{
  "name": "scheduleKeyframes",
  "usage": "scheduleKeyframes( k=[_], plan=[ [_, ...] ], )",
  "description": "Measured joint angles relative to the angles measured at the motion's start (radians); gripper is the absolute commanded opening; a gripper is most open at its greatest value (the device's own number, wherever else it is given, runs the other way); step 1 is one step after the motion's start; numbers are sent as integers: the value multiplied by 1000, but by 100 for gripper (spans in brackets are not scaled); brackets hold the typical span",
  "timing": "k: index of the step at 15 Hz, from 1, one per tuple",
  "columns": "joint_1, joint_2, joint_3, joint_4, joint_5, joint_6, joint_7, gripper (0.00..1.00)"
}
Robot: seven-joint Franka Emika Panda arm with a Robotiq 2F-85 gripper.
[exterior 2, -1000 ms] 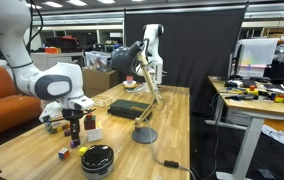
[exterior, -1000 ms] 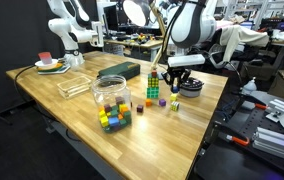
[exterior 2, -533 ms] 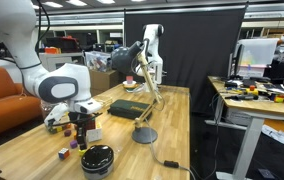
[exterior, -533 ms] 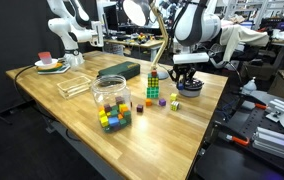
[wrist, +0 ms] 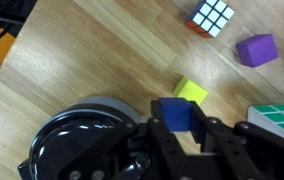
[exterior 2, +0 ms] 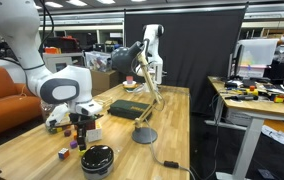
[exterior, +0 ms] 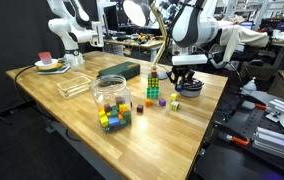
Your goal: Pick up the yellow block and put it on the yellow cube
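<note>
In the wrist view my gripper [wrist: 179, 125] is shut on a blue block [wrist: 175, 110], held between the two black fingers [wrist: 206, 135]. A small yellow cube [wrist: 190, 92] lies on the wooden table just beyond the blue block, apart from it. No yellow block shows in the jaws. In both exterior views the gripper [exterior: 180, 84] [exterior 2: 79, 126] hangs low over the table next to a black round lid [exterior 2: 97, 157]. The yellow cube also shows in an exterior view [exterior: 176, 102], small and near the gripper.
A purple block [wrist: 256, 49] and a small Rubik's cube [wrist: 213, 15] lie beyond the yellow cube, and a green-and-white cube [wrist: 278, 117] lies to its right. The black lid [wrist: 77, 140] is beside the gripper. A jar of coloured blocks [exterior: 110, 98], a stacked cube tower [exterior: 153, 85] and a black box [exterior: 119, 70] stand on the table.
Over the last second the gripper shifted a little sideways with the blue block in it; since half a second ago it has kept moving.
</note>
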Motion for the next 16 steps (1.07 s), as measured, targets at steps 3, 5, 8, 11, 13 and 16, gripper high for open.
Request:
scheduleKeyframes(
  k=[3,5,8,11,13,16],
  plan=[
    [2,22,21,20,1,-2,-3,7],
    [2,34,31,32,1,-3,-7,7],
    [7,45,35,43,1,-6,-13,7],
    [8,56,35,54,1,-8,-16,7],
    [8,64,35,60,1,-11,-18,7],
    [9,71,35,70,1,-19,-19,7]
  ],
)
